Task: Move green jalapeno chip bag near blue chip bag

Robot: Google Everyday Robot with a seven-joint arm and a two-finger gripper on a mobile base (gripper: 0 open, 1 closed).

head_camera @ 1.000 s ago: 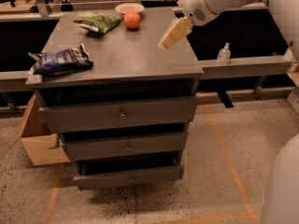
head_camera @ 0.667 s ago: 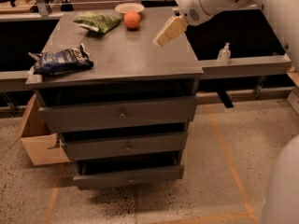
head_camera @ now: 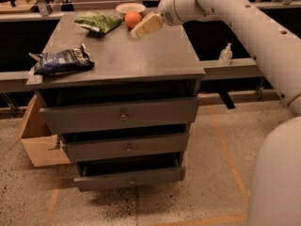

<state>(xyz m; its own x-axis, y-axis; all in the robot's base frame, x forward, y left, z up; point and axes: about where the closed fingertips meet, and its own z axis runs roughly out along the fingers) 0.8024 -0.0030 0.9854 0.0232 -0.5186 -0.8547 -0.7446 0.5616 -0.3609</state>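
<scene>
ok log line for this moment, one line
phase: pre-grasp | hand: over tabletop back, beside orange ball | green jalapeno chip bag: back left, not held | blue chip bag: front left

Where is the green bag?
In camera view, the green jalapeno chip bag lies far-left on the cabinet, beside the orange ball; the gripper hovers right of it.

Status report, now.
Tool over table rear, beside orange ball. Green jalapeno chip bag lies untouched, apart from blue chip bag. Ball between tool and bag.

The gripper (head_camera: 140, 30) hovers beside the orange ball (head_camera: 133, 18) (green jalapeno chip bag (head_camera: 98, 21) nearby).
</scene>
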